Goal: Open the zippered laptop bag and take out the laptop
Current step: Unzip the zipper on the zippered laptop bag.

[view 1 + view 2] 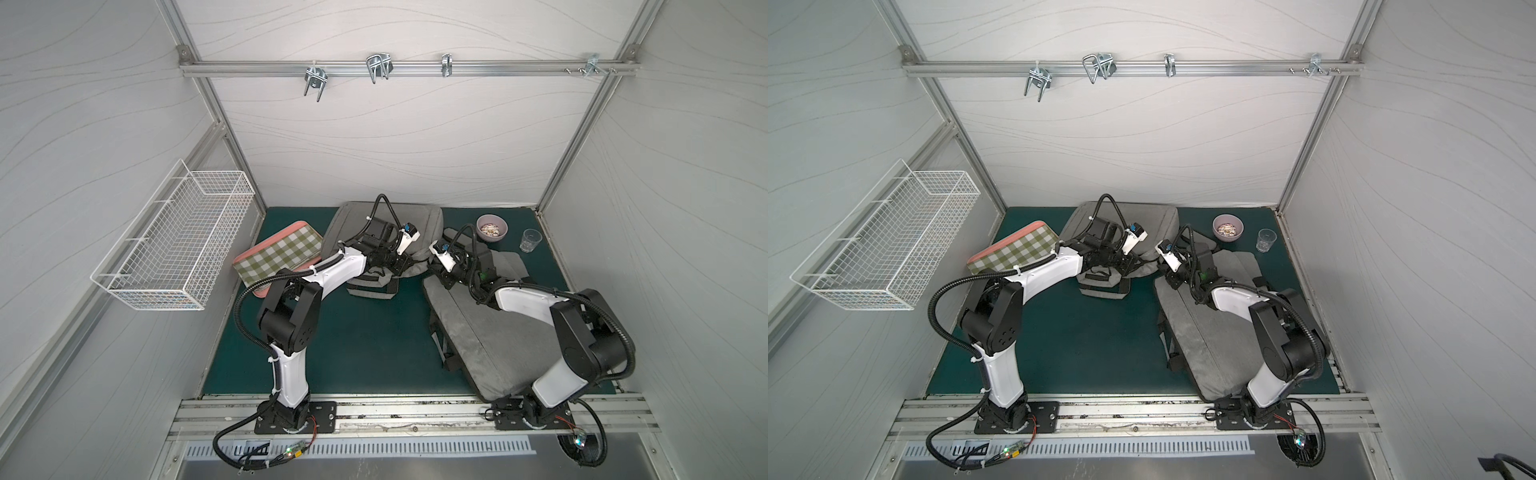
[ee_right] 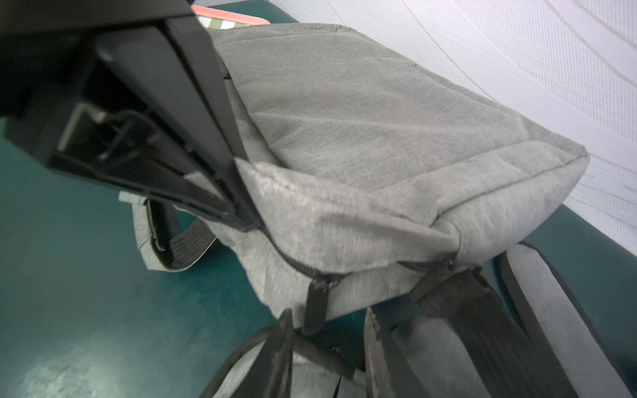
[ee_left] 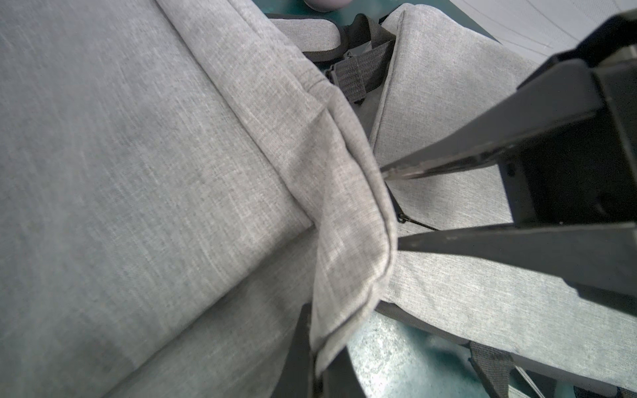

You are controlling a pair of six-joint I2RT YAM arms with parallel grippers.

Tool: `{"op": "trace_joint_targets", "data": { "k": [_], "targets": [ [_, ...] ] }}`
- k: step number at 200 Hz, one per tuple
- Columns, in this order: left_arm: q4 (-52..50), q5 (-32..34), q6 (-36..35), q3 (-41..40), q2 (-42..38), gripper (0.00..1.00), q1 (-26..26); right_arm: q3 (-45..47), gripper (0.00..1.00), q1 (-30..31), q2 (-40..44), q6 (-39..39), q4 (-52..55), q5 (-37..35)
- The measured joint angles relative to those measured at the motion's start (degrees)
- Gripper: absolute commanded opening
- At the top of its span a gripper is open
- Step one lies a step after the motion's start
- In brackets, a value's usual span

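Note:
The grey zippered laptop bag [image 1: 415, 218] [image 1: 1154, 218] lies at the back of the green mat. My left gripper [image 3: 319, 365] [image 1: 400, 265] is shut on the fabric edge at the bag's near corner [image 2: 262, 182] and holds that corner raised. Along the corner runs the dark zipper, and its black pull tab [image 2: 315, 306] hangs down. My right gripper [image 2: 329, 341] [image 1: 445, 280] is open just below the tab, which hangs near one finger [image 2: 282, 341] without being pinched. The laptop is hidden.
A second grey padded bag [image 1: 478, 332] with black straps lies under my right arm. A checked tray [image 1: 278, 253] leans at the left. A bowl [image 1: 491, 227] and a glass [image 1: 530, 240] stand at the back right. A wire basket [image 1: 174, 245] hangs on the left wall.

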State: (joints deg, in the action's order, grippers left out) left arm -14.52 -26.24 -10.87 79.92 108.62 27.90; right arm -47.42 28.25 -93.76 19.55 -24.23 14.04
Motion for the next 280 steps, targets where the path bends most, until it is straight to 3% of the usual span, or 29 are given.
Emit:
{"op": "trace_joint_targets", "data": {
  "k": [42, 136, 280],
  "targets": [
    [-0.7, -0.2, 0.0, 0.8, 0.5, 0.00, 0.0, -2.3, 0.30, 1.4, -2.0, 0.6, -0.1, 0.3],
    [-1.1, -0.2, 0.0, 1.1, 0.8, 0.01, 0.0, -1.4, 0.00, 2.5, -1.9, 0.6, -0.4, -4.2],
    [-3.6, -2.0, -0.9, 2.1, 0.9, 0.02, 0.3, 1.9, 0.06, 2.5, 2.0, -0.2, 0.7, -2.6]
  ]
}}
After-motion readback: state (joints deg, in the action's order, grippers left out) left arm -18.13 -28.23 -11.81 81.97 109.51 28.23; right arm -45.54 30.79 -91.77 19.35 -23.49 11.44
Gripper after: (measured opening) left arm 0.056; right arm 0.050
